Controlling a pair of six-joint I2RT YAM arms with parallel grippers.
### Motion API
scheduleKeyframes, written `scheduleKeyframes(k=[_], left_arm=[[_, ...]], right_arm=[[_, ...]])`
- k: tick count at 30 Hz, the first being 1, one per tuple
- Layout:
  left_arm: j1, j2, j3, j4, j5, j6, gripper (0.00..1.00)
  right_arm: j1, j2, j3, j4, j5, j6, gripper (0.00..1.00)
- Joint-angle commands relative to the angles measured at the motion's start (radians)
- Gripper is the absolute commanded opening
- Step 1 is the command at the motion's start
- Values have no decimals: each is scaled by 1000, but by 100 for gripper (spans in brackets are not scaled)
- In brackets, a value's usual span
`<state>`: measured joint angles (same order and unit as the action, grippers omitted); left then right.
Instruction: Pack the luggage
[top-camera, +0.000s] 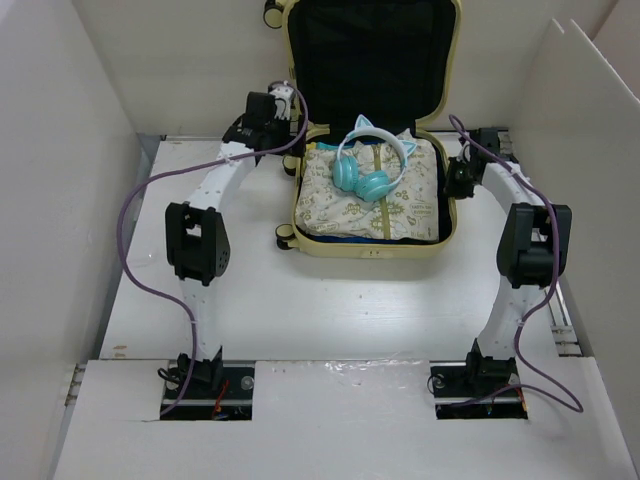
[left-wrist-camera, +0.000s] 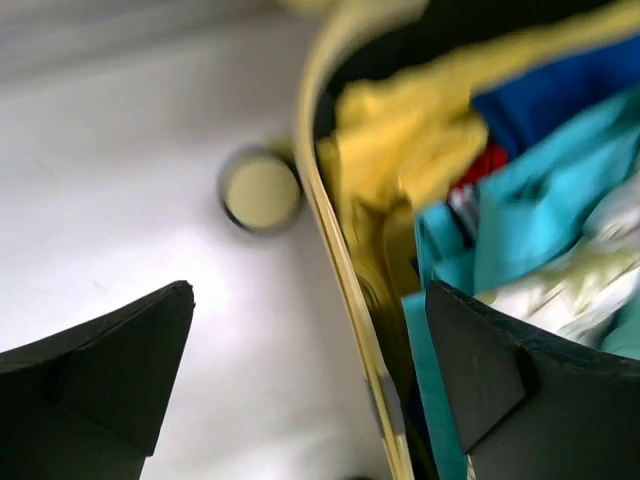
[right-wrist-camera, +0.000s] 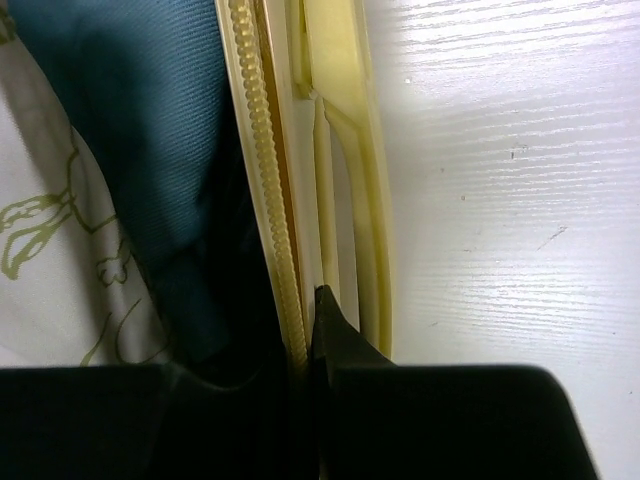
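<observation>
Pale yellow hard-shell suitcase (top-camera: 370, 247): packed, lid upright far side. Left gripper (left-wrist-camera: 310, 292): spread wide, astride left rim. Right gripper (top-camera: 462, 172): right rim, clamped on it. Next, likely: lower lid.

Luggage (top-camera: 372, 247): one. Headphones (top-camera: 362, 180): one pair. Printed cream cloth (top-camera: 335, 200): one on top; the garments beneath cannot be counted. Wheel (left-wrist-camera: 260, 190): one in the left wrist view. Arms: two, left arm (top-camera: 198, 240) and right arm (top-camera: 525, 245). Purple cables: two, left cable (top-camera: 123, 232) and right cable (top-camera: 577, 402).
</observation>
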<state>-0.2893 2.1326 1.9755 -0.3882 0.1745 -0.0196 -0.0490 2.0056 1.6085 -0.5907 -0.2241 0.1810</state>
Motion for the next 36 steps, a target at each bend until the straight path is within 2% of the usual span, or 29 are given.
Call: scheduleKeyframes(k=[1, 3, 4, 6, 7, 8, 10, 11, 13, 14, 18, 23, 26, 27, 30, 32, 33, 35, 36], left_arm=[[9, -160, 132, 129, -59, 73, 100], [9, -184, 122, 251, -126, 125, 100], [9, -207, 64, 440, -138, 147, 100], [9, -207, 5, 649, -119, 248, 100], [9, -198, -15, 842, -97, 248, 100], [9, -145, 17, 898, -74, 248, 100], [9, -42, 159, 907, -24, 172, 100], [9, 69, 319, 907, -24, 138, 100], [9, 168, 446, 922, -24, 84, 100], [9, 237, 479, 990, -50, 55, 100], [-1, 323, 484, 1181, -157, 29, 100], [-10, 430, 532, 1272, -260, 3, 100], [-1, 506, 602, 1311, -227, -13, 97], [-1, 516, 602, 1331, -213, -13, 94], [12, 529, 592, 1397, -142, -22, 69], [21, 529, 550, 1455, -95, -8, 44], [21, 529, 537, 1477, -77, -8, 21], [30, 520, 528, 1520, -5, 20, 2], [30, 520, 517, 1534, 22, 30, 0]], right_arm=[[26, 21, -4, 126, -234, 120, 0], [26, 21, -4, 126, -245, 120, 0], [26, 21, -4, 126, -245, 120, 0], [26, 31, 17, 126, -256, 120, 0], [35, 32, 18, 126, -265, 120, 0], [35, 42, 34, 126, -276, 120, 0], [35, 55, 66, 126, -288, 120, 0], [35, 68, 77, 126, -306, 120, 0], [44, 82, 119, 79, -323, 111, 0], [44, 82, 128, 66, -324, 110, 0], [44, 91, 174, 8, -324, 51, 0], [44, 91, 186, -44, -324, 9, 0], [35, 82, 186, -57, -333, -17, 0], [35, 82, 186, -57, -333, -26, 0], [35, 82, 186, -66, -290, -26, 0], [35, 82, 186, -66, -290, -14, 0], [35, 82, 186, -66, -290, -14, 0], [35, 73, 174, -66, -268, -14, 0], [35, 64, 174, -66, -255, -14, 0]])
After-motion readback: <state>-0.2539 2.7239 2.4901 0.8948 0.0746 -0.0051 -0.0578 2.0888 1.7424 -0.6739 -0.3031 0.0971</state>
